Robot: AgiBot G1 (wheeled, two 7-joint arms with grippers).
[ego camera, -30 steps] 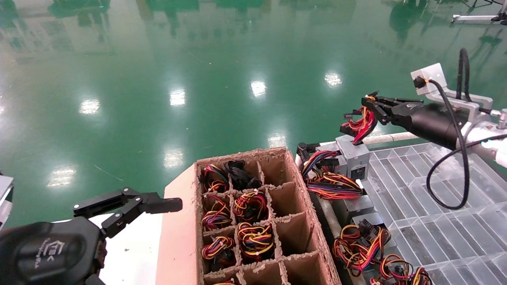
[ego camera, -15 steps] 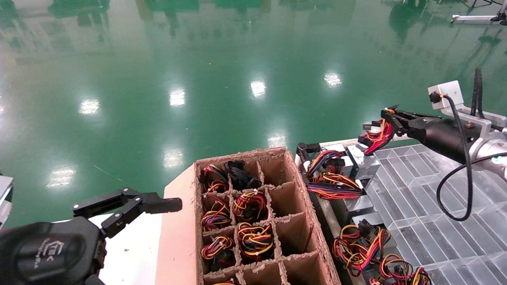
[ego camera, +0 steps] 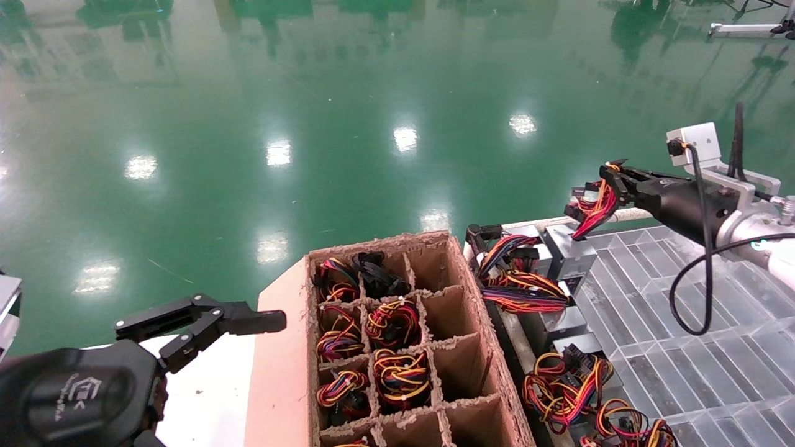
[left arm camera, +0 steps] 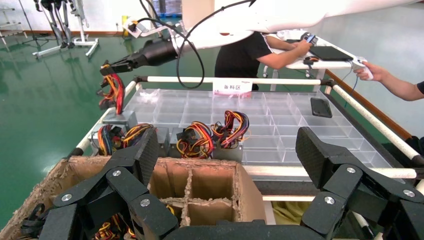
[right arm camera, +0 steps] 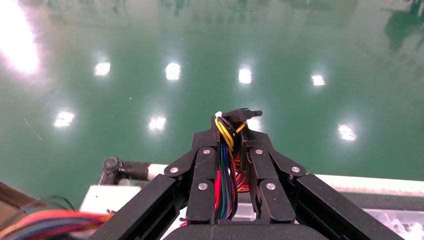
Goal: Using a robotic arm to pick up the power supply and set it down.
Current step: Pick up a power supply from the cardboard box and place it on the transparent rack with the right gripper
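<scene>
Wires are what I hold: my right end effector is clenched on the wire bundle of the power supply, its fingers pinching the coloured strands between them. That grey box sits at the far left corner of the clear divided tray, just beside other supplies with their own wires (whether it rests fully on the tray or hangs a little, I cannot tell). I judge this the setting-down step. Next I should lower until the wires slacken, then release. My left end effector waits released beside the cardboard box.
</scene>
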